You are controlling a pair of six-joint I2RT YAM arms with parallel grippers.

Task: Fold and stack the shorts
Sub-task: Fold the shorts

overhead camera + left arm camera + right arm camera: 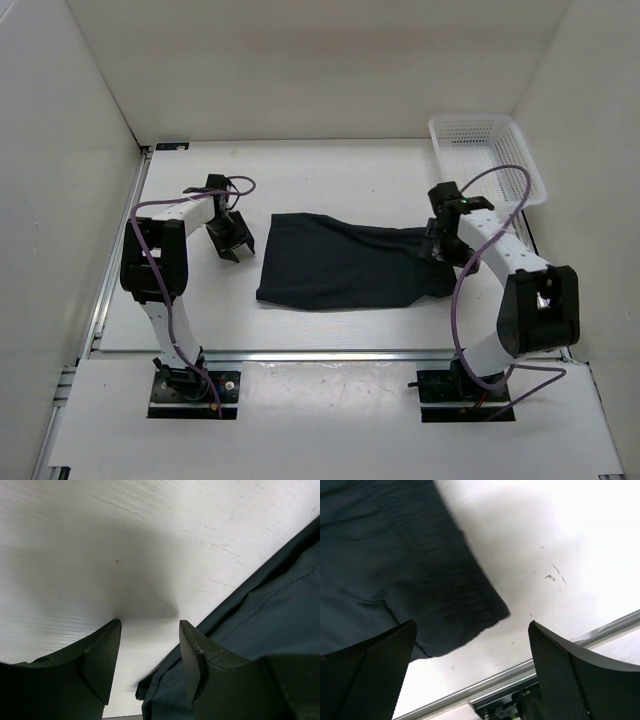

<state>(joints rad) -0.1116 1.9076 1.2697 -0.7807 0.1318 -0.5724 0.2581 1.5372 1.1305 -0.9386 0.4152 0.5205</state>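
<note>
Overhead, the right gripper (441, 247) hides one end of the shorts (335, 262) — it and the left gripper (232, 238) stand open, empty, with bare table (330, 180) around.

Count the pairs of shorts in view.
1: the dark shorts lie flat in the middle of the table. The white basket at far right shows nothing inside; none appear hidden.

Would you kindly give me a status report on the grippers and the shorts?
Left gripper open, empty, just left of shorts. Right gripper open, empty, over their right end. Shorts flat on table. White basket far right, clear of them.
</note>
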